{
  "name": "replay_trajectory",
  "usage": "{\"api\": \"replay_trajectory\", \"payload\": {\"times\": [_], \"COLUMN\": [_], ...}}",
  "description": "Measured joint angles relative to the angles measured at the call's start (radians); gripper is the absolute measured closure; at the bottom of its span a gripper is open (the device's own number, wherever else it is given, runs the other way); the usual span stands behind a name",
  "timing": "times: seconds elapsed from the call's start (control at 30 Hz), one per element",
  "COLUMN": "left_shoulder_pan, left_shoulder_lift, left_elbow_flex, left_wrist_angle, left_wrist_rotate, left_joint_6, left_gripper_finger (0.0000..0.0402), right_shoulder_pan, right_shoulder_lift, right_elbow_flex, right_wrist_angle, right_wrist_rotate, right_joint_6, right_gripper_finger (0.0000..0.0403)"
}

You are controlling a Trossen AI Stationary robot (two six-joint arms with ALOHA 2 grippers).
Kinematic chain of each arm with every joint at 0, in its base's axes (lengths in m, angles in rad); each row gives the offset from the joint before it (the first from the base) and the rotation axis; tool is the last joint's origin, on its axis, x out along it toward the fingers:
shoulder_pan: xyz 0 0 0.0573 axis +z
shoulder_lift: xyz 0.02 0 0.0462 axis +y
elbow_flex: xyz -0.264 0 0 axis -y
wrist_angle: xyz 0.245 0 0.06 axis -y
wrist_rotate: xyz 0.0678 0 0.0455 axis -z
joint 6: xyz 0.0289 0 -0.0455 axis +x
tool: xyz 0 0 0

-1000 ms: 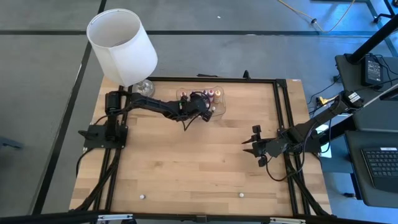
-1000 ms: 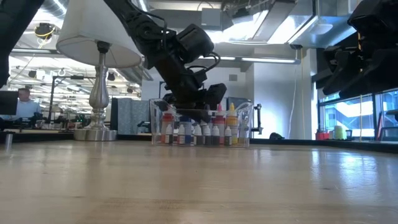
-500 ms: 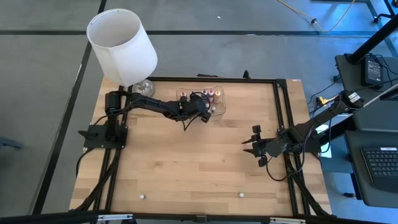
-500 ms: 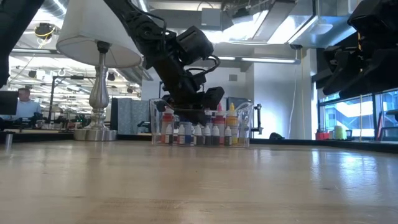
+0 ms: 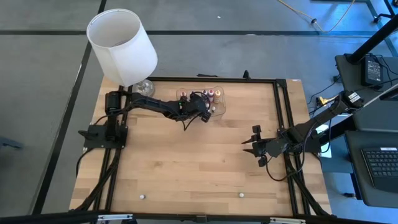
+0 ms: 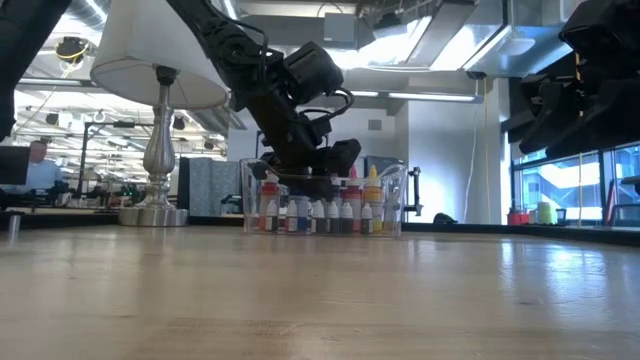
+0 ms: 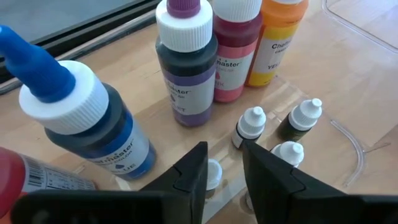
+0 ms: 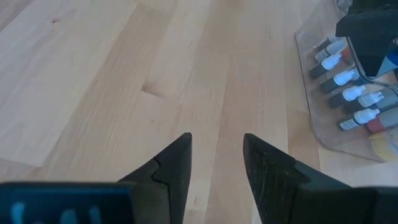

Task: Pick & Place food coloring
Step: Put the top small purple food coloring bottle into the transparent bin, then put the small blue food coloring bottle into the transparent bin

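Hiding most of the tray's [image 6: 400,200] front bottles from above, the left end effector [image 7: 222,163] hangs slightly parted over tiny bottles [image 7: 250,122].

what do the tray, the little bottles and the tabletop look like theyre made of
Tray: probably clear, glossy plastic; the wood shows through its wall.
Small bottles: seemingly plastic, with ribbed white caps over dark contents.
Tabletop: pale wood with a smooth satin finish; visible grain and plank seams suggest butcher block, possibly laminate.
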Motion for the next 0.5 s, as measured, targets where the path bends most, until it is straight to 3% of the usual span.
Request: {"api": "replay_trajectory", "payload": {"times": [0.5], "left_shoulder_pan": [0.000], "left_shoulder_lift": [-0.046], "left_elbow_flex": [0.000], "left_wrist_angle": [0.023], "left_wrist_rotate": [0.001], "left_joint_6": [0.042], "left_gripper_finger": [0.0302], "right_shoulder_pan": [0.000], "right_shoulder_lift": [0.000], "right_elbow_flex": [0.000], "right_wrist_angle": [0.000], "right_wrist_rotate": [0.000], "right_joint_6": [0.000], "right_gripper_finger": [0.0256]}}
